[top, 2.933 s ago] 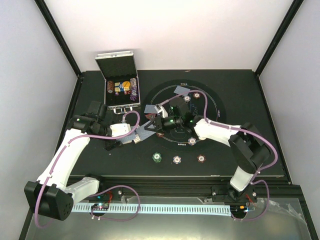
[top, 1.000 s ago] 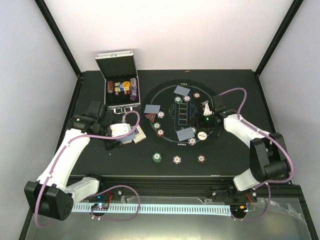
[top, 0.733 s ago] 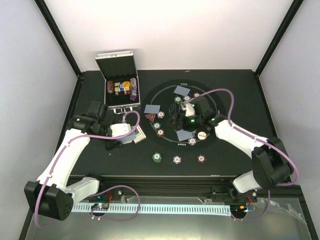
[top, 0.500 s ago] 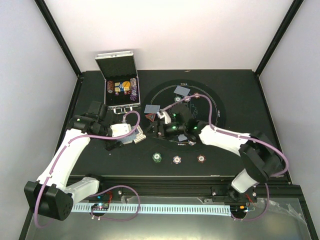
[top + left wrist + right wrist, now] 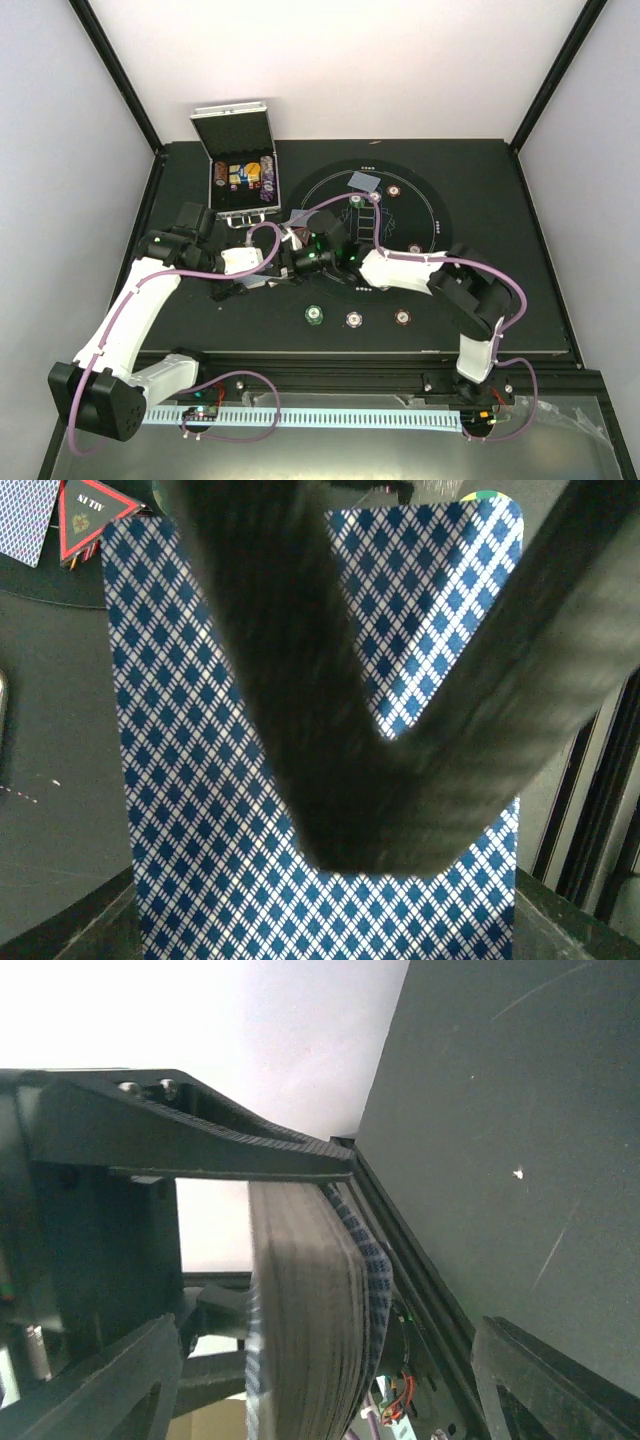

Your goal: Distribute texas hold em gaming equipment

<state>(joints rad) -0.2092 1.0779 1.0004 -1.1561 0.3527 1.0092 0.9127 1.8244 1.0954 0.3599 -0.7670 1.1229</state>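
Note:
My left gripper [image 5: 262, 275] is shut on a deck of playing cards [image 5: 200, 810] with blue diamond backs, just left of the round mat [image 5: 432, 215]. My right gripper [image 5: 290, 262] reaches across the mat to that deck and stands open. In the right wrist view the deck's edge [image 5: 310, 1330] lies between its spread fingers [image 5: 110, 1390]. Over the deck's back the right fingers show as a dark blur [image 5: 380, 780]. The red triangle token [image 5: 90, 510] lies beyond the deck. Two cards [image 5: 365, 181] and chips [image 5: 393, 190] rest on the mat. Three chips [image 5: 354, 319] sit in a row below it.
The open silver case [image 5: 240, 170] with more chips stands at the back left. The right arm [image 5: 420, 268] lies low across the mat's lower half and hides cards and chips there. The table's front edge [image 5: 380, 352] runs just below the chip row.
The right arm has swung from the mat's right side leftward across the mat to the deck, and its jaws have opened wider. The left arm with the deck has stayed put.

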